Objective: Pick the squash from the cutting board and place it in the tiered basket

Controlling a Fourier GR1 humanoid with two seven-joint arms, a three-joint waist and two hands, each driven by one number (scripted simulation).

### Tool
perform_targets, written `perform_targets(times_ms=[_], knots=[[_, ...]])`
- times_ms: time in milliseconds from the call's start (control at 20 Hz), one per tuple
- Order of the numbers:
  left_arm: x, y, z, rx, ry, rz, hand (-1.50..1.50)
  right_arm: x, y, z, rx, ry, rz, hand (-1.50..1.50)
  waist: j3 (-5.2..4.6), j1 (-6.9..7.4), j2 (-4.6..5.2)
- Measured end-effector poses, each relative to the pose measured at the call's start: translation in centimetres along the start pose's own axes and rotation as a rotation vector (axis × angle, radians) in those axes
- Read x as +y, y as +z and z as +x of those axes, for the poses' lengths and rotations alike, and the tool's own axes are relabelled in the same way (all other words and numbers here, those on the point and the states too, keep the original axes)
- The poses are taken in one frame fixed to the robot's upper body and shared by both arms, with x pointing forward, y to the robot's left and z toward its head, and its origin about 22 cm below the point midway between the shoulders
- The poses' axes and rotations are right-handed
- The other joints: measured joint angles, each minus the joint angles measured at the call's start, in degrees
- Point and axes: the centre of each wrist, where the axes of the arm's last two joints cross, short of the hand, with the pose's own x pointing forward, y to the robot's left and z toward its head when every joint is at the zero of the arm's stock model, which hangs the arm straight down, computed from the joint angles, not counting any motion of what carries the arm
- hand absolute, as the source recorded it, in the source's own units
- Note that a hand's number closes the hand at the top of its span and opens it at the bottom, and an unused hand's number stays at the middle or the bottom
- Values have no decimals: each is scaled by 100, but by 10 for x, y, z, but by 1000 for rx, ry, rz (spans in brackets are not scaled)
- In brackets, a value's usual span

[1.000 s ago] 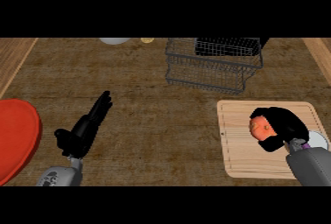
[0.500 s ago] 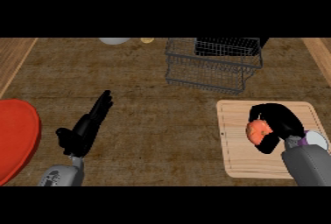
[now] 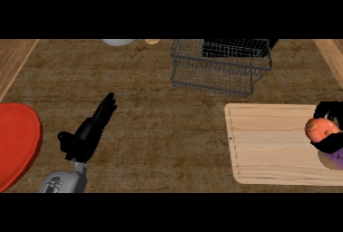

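The orange squash [image 3: 319,128] is over the right edge of the cutting board [image 3: 268,154], with the right hand [image 3: 330,144] curled round it: the grasp looks made and the lift is under way. Next it needs carrying to the wire tiered basket [image 3: 218,72], well apart at the counter's back, and releasing inside. The left hand [image 3: 90,131] rests open near the red plate [image 3: 17,145].

Dim, flat, even light over the dark counter [image 3: 167,136], brightest on the pale cutting board [image 3: 268,145]

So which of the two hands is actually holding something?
The right hand, over the cutting board: its fingers curl round the orange squash. The left hand rests open, fingers straight, holding nothing.
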Motion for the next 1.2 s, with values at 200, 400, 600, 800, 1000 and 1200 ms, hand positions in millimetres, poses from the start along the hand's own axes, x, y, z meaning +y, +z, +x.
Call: perform_targets(times_ms=[200,400,600,800,1000,1200], knots=[[-5,3,-4,7,6,4,0,-29,1,-21,-11,-172,-91,150,-1,-29,-14],[-3,3,-1,8,6,4,0,-59,1,-18,-111,-363,-182,150,-1,-55,-34],[3,2,-3,8,11,7,0,-102,8,1,-206,-437,-264,150,-7,-56,-37],[1,4,-2,4,0,6,0,-143,12,30,-247,-475,-294,150,-8,-11,-30],[-4,2,-1,-3,1,-6,0,-181,16,73,-264,-512,-302,150,-9,18,-25],[-6,0,-2,-3,2,-12,0,-210,13,119,-268,-538,-294,150,-9,55,-16]])
